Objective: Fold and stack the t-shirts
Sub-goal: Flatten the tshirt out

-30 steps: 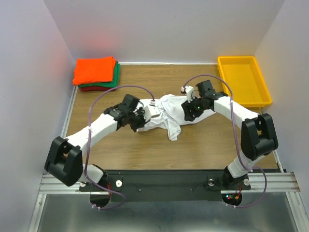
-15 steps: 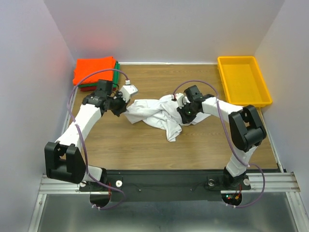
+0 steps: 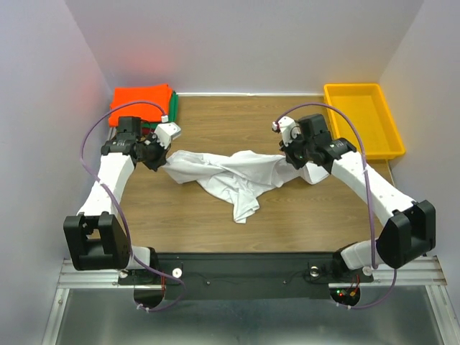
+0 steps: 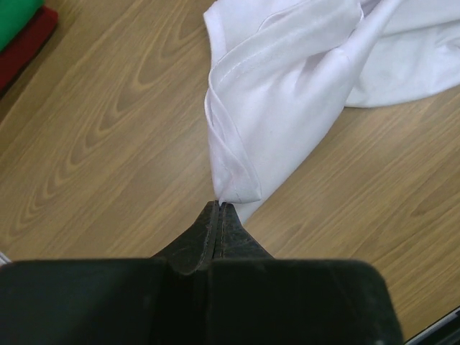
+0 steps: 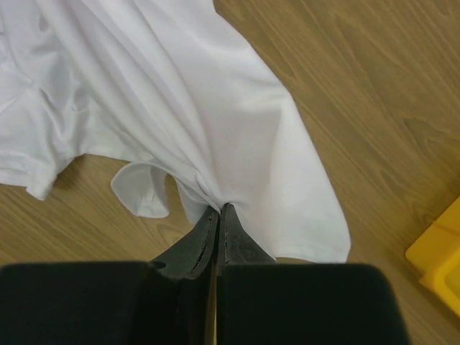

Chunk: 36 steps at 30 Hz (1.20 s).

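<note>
A crumpled white t-shirt (image 3: 228, 174) stretches across the middle of the wooden table, one part trailing toward the front. My left gripper (image 3: 162, 162) is shut on its left hem corner (image 4: 233, 188). My right gripper (image 3: 286, 159) is shut on a bunch of cloth at its right side (image 5: 215, 194). At the back left lies a stack of folded t-shirts, orange (image 3: 140, 104) on top, green (image 3: 172, 108) and dark red beneath; the green and dark red edges (image 4: 25, 32) show in the left wrist view.
A yellow plastic tray (image 3: 361, 119) stands at the back right, its corner (image 5: 440, 260) close to my right gripper. White walls close in the table on the left, back and right. Bare wood (image 3: 194, 219) lies in front of the shirt.
My right gripper has shut on the shirt's right side and lifted it. My left gripper has drawn the left corner further left, toward the stack. The shirt is stretched wider.
</note>
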Tool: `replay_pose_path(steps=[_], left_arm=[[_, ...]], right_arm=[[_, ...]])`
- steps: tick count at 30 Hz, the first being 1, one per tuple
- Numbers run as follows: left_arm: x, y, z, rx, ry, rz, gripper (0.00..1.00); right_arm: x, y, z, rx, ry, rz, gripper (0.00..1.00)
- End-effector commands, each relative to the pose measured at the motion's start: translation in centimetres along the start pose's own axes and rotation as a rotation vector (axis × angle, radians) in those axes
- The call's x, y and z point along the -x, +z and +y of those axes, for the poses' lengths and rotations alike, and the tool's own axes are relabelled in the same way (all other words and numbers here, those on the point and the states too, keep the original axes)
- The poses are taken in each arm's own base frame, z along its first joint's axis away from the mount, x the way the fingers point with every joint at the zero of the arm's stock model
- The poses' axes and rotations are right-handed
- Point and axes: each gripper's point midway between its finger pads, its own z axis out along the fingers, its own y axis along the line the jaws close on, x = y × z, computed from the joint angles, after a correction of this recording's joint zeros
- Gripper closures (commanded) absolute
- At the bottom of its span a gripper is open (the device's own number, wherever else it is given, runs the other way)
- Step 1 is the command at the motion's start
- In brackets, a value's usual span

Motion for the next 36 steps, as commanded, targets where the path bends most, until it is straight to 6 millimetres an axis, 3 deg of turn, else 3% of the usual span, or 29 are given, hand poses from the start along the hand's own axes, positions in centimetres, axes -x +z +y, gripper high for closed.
replay_pose_path(steps=[1,6,10,12,17,18,21,23,25,27,32,36], left_arm=[[1.0,-2.5,1.7,0.051,0.031,-0.046,1.0],[1.1,-2.8,2.2,0.06,0.036,-0.061,1.0],[1.4,-1.7,1.5,0.004,-0.01,-0.088,1.0],[1.4,-1.0,1.7,-0.012,-0.029,-0.089,1.0],[1.4,0.2,2.9,0.02,-0.054,-0.088,1.0],[1.1,0.5,3.0,0.023,-0.06,-0.082,1.0],[0.6,1.4,4.1,0.062,-0.096,-0.065,1.0],[0.2,2.2,4.7,0.078,-0.119,-0.052,1.0],[0.1,2.7,4.9,0.077,-0.148,-0.05,1.0],[0.4,2.9,5.0,0.07,-0.164,-0.057,1.0],[0.1,3.5,4.9,0.048,-0.182,-0.047,1.0],[0.0,3.8,4.5,0.034,-0.189,-0.046,1.0]], right_arm=[[-1.1,-2.1,-4.1,-0.128,-0.021,0.053,0.99],[-1.3,-2.4,-6.3,-0.144,-0.017,0.059,0.99],[-2.3,0.5,-5.6,-0.067,0.007,0.108,0.99],[-2.9,3.2,-5.6,-0.03,0.043,0.152,0.99],[-2.9,8.5,-8.3,-0.046,0.147,0.177,0.99],[-1.8,8.8,-9.5,-0.067,0.161,0.151,0.99],[-1.2,10.0,-12.0,-0.107,0.234,0.135,0.99],[-0.5,10.7,-13.1,-0.123,0.268,0.121,0.89],[0.2,10.4,-13.6,-0.146,0.281,0.108,0.73],[0.8,9.3,-13.4,-0.144,0.284,0.085,0.65],[2.8,4.2,-10.3,-0.068,0.322,-0.025,0.64],[1.1,3.4,-6.5,0.063,0.357,-0.015,0.64]])
